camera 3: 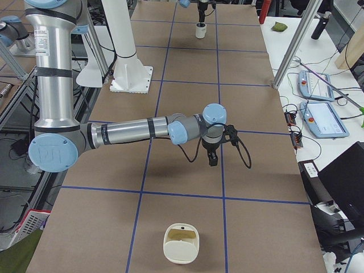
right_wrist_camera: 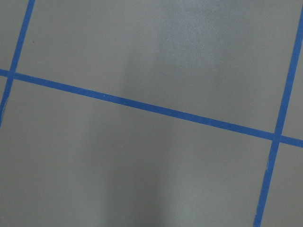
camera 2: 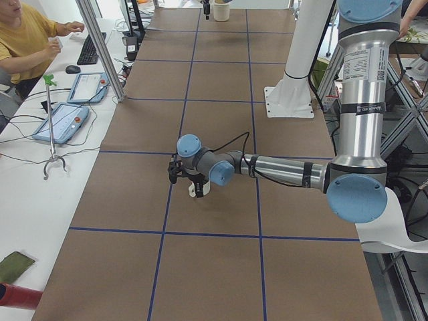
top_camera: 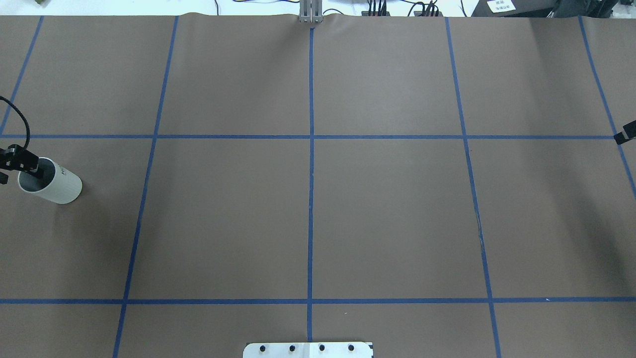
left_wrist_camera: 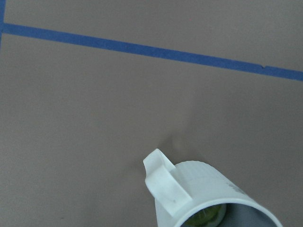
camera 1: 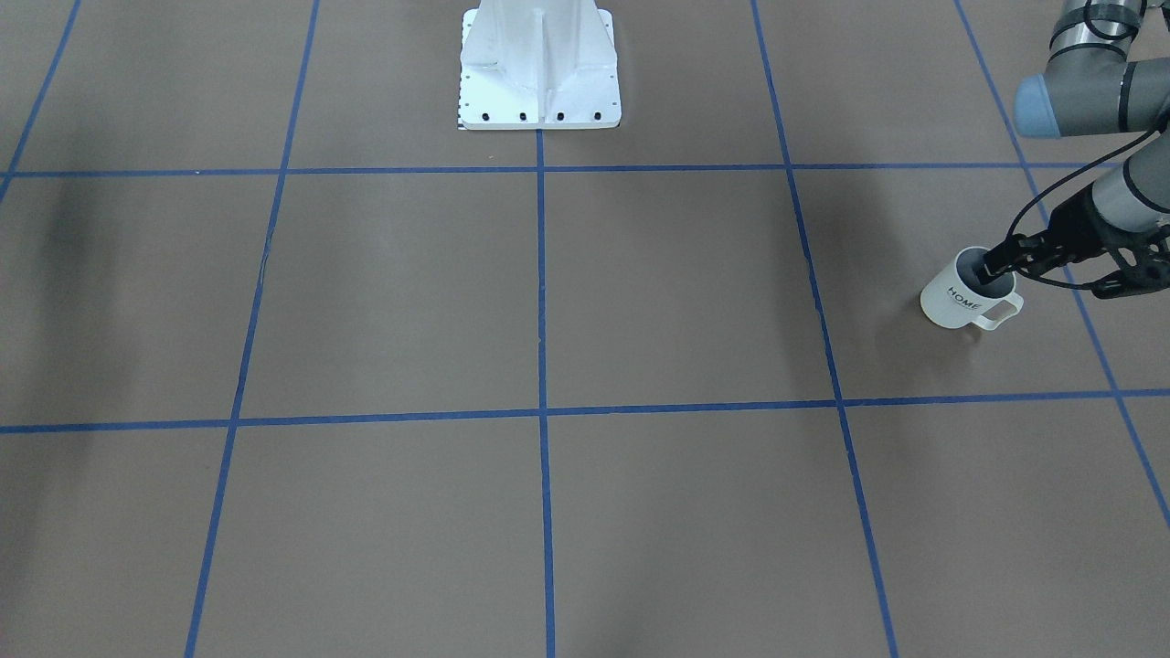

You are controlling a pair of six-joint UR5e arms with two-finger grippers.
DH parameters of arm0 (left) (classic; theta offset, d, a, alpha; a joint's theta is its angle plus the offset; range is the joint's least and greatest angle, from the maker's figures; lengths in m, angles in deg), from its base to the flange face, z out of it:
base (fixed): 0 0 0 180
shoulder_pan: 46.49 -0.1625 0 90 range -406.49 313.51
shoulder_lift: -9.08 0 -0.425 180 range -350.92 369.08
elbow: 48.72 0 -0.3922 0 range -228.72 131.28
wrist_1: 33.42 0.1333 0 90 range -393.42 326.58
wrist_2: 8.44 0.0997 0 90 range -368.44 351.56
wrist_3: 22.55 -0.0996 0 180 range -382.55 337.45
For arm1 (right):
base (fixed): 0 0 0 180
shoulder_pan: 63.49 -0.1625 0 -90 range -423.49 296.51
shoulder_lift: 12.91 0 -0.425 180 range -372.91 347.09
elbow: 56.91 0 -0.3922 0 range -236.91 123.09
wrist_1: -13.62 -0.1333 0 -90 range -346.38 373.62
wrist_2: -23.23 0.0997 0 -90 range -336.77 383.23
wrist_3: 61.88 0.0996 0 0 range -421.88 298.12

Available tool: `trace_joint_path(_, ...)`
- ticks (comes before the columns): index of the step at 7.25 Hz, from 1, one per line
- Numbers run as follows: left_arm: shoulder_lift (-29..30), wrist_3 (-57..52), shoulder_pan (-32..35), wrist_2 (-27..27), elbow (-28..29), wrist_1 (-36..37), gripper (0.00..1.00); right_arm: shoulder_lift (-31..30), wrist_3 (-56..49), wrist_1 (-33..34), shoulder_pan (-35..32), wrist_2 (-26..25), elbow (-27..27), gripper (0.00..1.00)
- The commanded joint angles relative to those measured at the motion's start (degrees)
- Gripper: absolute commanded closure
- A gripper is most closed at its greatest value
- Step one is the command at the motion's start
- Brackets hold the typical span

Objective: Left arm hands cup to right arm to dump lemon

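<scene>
Left wrist-mounted: lemon inside cup; front-facing view hides it.

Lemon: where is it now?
In the left wrist view the lemon lies inside the cup, at the robot's far left, the left gripper on its rim.

I read one word only: HOME, in black capitals, on the side of the cup in the front-facing view; from overhead just its first letter, H, shows near the cup's rim; my left arm bears a printed sticker on its upright tube, too small for me to read; my right arm bears one likewise, equally unreadable; a white sheet at the overhead view's top right carries dark print, also illegible.
</scene>
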Motion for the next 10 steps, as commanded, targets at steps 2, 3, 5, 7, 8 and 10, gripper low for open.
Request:
trace_joint_path(2,-0.1,0.0,-0.4,0.1,-0.2,0.0,1.00,0.0,0.0,0.0,1.0,0.0,0.0,0.00)
trace_joint_path(3,-0.1,0.1,-0.3,0.0,-2.0,0.2,1.00,0.4,0.4,0.0,1.4,0.0,-0.1,0.00)
trace_joint_path(5,1.9,1.4,-0.2,-0.5,-9.0,7.3,1.00,1.1,8.6,-6.9,4.8,-0.3,-0.4,0.00)
trace_joint_path(7,15.2,1.5,-0.2,-0.6,-13.8,27.3,1.00,1.5,22.4,-20.3,10.2,-0.8,0.1,0.00)
trace_joint_path(8,20.9,5.2,-0.7,-0.7,-14.0,32.8,1.00,3.7,27.3,-22.6,11.7,-0.9,0.1,0.00)
trace_joint_path(10,28.3,17.1,-5.4,-0.5,-13.6,33.2,1.00,8.6,33.3,-22.6,14.1,-1.8,-0.3,0.00)
